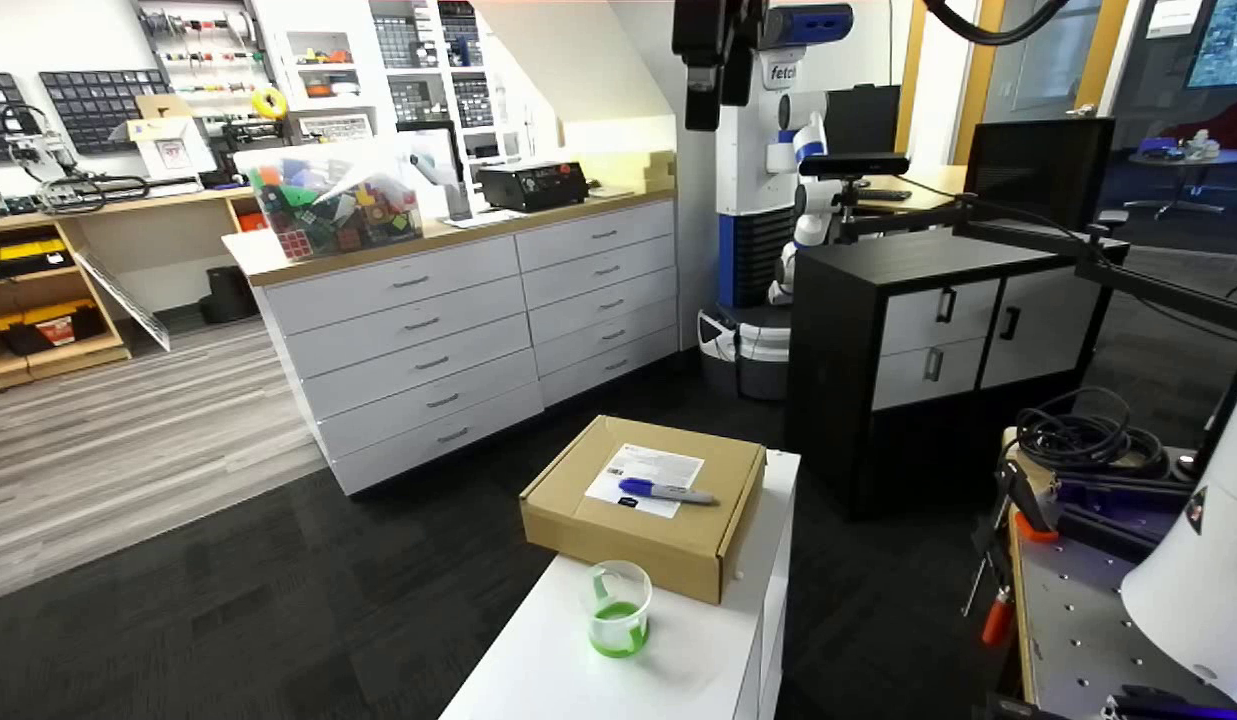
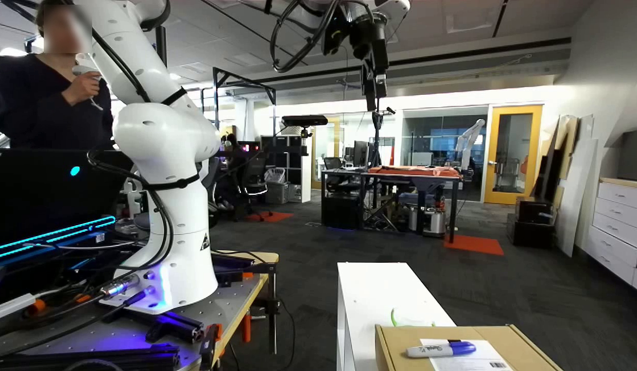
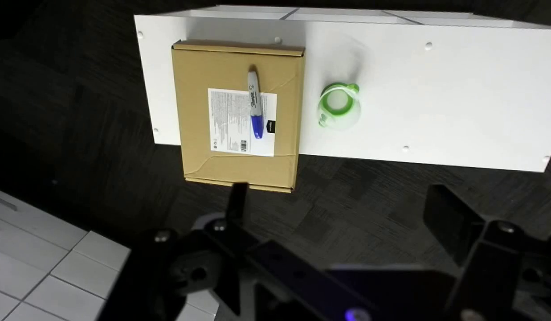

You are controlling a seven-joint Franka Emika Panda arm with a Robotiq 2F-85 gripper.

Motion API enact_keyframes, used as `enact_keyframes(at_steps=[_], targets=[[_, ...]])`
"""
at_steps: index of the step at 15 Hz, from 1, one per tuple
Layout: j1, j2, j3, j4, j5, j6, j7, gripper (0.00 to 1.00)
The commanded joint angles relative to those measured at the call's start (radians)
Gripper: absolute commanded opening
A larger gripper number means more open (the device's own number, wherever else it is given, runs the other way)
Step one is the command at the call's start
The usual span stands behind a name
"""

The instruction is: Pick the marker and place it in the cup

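The marker (image 1: 668, 491) has a grey-white body and a blue cap. It lies across the white label on top of a cardboard box, and also shows in an exterior view (image 2: 442, 350) and the wrist view (image 3: 255, 104). The cup (image 1: 618, 612) is translucent with green parts and stands upright on the white cabinet top beside the box. It shows from above in the wrist view (image 3: 339, 107); in an exterior view (image 2: 394, 318) it is mostly hidden behind the box. My gripper (image 3: 337, 196) is open and empty, fingers wide apart, high above the box and cup. Its fingers also show in both exterior views (image 1: 718, 100) (image 2: 374, 95).
The cardboard box (image 1: 558, 500) sits on the narrow white cabinet (image 3: 458, 98), slightly overhanging one long edge. Dark carpet surrounds the cabinet. The robot's base stands on a metal work table (image 2: 236, 299) with cables. A person (image 2: 45, 103) stands behind the arm.
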Motion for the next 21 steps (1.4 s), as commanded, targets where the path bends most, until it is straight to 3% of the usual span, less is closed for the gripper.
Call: enact_keyframes(at_steps=[1,12,21], targets=[[0.013,0.018,-0.020,-0.002,-0.017,0.015,0.005,1.00],[-0.008,0.198,-0.174,-0.057,0.009,0.241,-0.165,1.00],[-0.047,0.291,-0.257,-0.131,0.006,0.268,-0.262,1.00]])
